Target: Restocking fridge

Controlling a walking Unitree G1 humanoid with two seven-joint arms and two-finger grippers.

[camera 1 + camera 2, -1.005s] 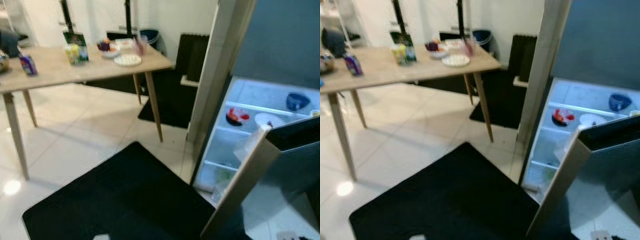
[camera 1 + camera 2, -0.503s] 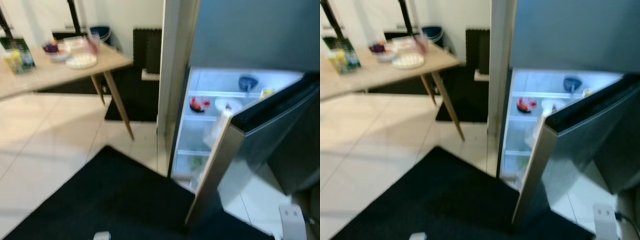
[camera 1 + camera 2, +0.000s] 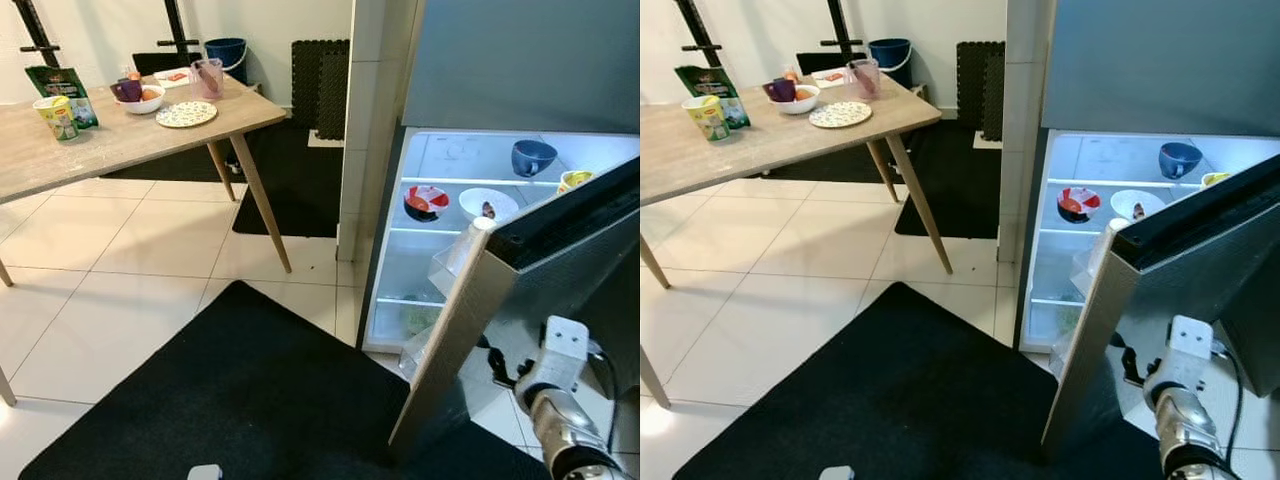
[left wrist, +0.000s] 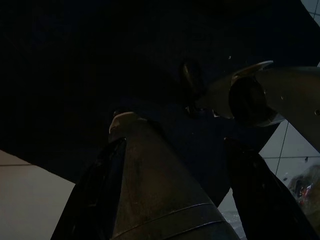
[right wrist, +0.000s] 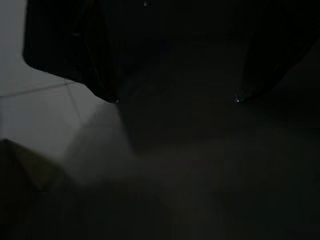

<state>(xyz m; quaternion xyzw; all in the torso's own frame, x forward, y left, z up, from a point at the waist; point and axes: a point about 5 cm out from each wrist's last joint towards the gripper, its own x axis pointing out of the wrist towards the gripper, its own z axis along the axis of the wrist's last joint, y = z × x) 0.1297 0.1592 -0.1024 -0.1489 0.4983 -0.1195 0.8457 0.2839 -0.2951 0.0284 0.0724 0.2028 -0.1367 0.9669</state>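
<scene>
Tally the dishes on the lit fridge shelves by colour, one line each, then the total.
Blue mug, top shelf: 1
Yellow-rimmed bowl, top shelf at the door edge: 1
Dark bowl with red food, second shelf: 1
White bowl, second shelf: 1
Total: 4

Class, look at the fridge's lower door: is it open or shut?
Open. The fridge door is swung out toward the camera, exposing lit shelves with a blue cup and bowls.
</scene>
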